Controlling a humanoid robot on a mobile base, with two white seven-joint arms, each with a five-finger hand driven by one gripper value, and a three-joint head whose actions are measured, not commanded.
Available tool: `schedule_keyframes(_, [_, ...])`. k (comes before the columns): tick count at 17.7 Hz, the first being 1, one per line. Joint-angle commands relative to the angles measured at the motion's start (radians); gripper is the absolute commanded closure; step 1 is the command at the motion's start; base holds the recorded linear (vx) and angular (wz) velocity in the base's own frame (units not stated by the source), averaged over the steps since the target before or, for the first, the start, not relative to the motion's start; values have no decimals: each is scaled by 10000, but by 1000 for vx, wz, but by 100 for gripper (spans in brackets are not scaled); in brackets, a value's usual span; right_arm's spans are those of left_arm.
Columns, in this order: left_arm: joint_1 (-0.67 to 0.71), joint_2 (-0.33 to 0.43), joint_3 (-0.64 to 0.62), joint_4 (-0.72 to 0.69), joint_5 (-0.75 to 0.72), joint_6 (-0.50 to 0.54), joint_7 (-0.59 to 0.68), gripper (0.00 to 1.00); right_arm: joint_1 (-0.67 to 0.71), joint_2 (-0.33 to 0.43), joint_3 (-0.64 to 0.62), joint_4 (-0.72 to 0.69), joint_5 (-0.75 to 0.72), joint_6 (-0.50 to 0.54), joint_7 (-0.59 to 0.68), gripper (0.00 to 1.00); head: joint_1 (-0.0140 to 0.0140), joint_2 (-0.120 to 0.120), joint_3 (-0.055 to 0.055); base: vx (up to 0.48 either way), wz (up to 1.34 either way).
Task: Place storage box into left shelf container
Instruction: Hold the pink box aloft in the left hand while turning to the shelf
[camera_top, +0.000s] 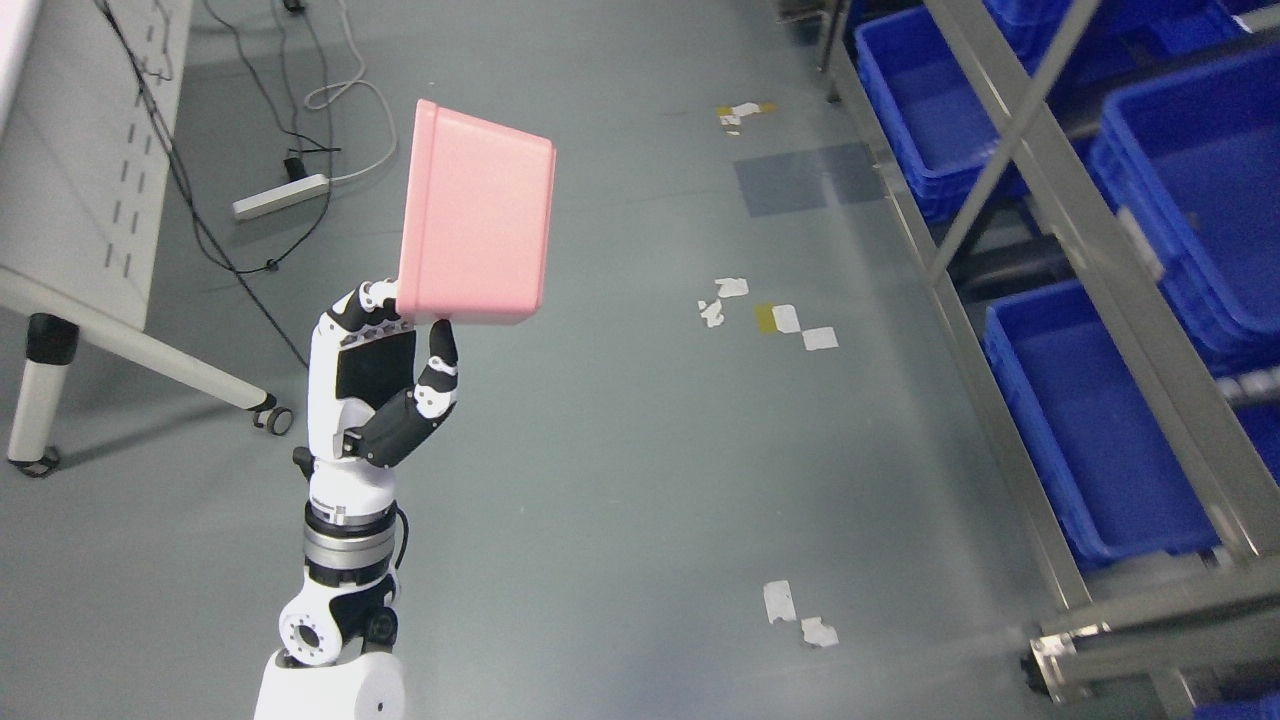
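My left hand (405, 335) rises from the lower left and is shut on the lower rim of a pink storage box (475, 215). The box is held up over the grey floor with its underside toward the camera. The thumb (440, 365) presses the near side; the other fingers are hidden behind the box. A metal shelf (1010, 190) runs down the right side with several blue containers, among them one at the top (925, 110) and one lower down (1085, 430). The box is well left of the shelf. My right arm does not show.
A white table on castors (110, 230) stands at the left, with black cables and a white power strip (282, 196) on the floor behind it. Tape scraps (770, 318) mark the open floor between hand and shelf.
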Motion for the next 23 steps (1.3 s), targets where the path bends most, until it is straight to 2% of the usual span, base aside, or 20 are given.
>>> schedule_keyframes(1, [1404,143,161,-420,578,-60,1,97,-29,-175,0,-174,-215,-1,-7,0,0,0,0,368,613])
schedule_keyframes(23, [1913,143,54,-251,825,-75,-107,97,-29,-175,0,-174,-215,-16,-7,0,0,0,0,495,117])
